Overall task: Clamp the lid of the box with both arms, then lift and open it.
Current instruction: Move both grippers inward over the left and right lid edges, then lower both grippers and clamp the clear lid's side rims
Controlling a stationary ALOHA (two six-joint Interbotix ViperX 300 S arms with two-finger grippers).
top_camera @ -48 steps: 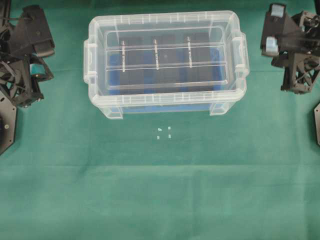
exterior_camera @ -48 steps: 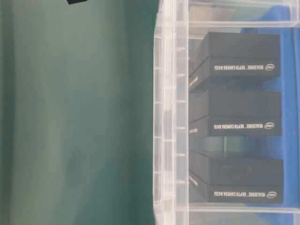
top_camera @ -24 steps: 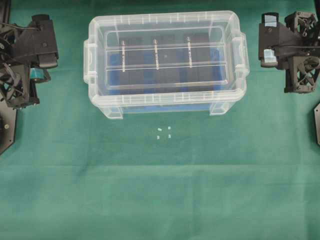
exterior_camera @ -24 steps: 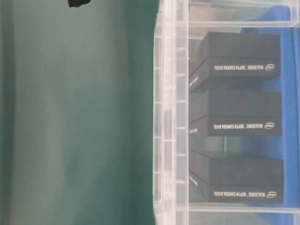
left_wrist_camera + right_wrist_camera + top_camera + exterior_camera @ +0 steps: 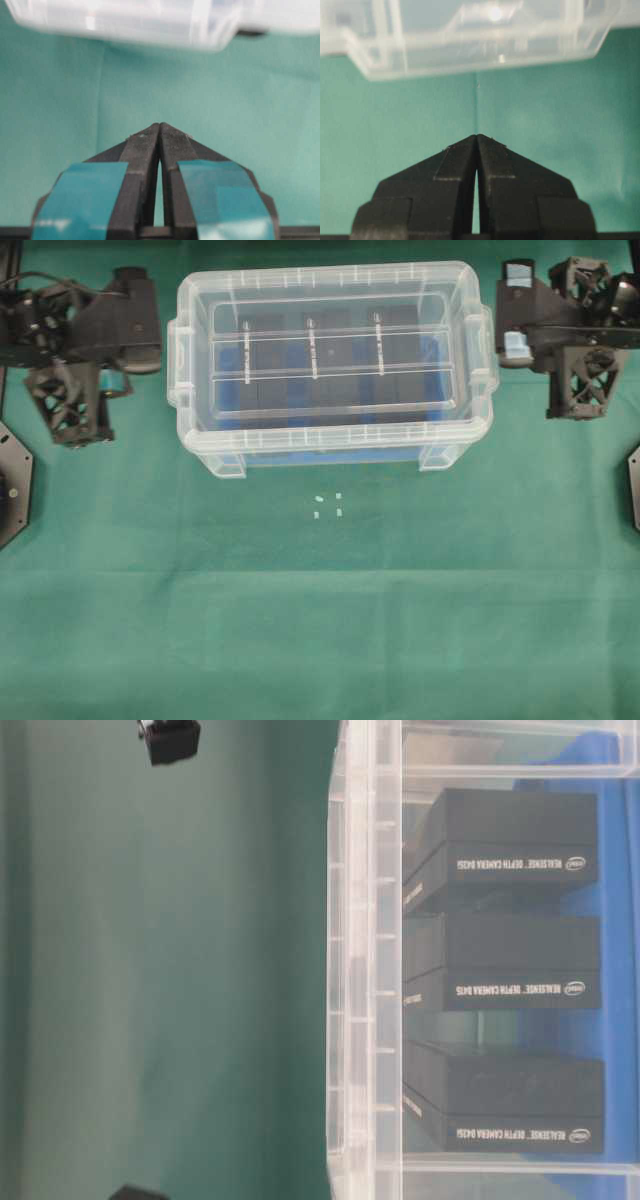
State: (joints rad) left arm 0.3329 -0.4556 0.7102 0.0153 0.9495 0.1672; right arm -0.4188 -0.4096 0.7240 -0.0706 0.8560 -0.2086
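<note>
**Approach stage: both claws beside the box, lid not yet clamped**

The lid [image 5: 330,350] sits seated on the box [image 5: 330,445], level with its rim; nothing has been lifted or opened. The left gripper [image 5: 159,127] has its tips pressed together on nothing, with the box's end wall ahead of and above them, apart from it. The right gripper [image 5: 476,138] is likewise closed and empty, the opposite end wall ahead of its tips across a strip of green cloth [image 5: 320,620]. In the overhead view each claw lies just outside a side handle. Judged from this, only the approach is under way: opening the claws, clamping the lid, lifting and opening all remain.
</note>
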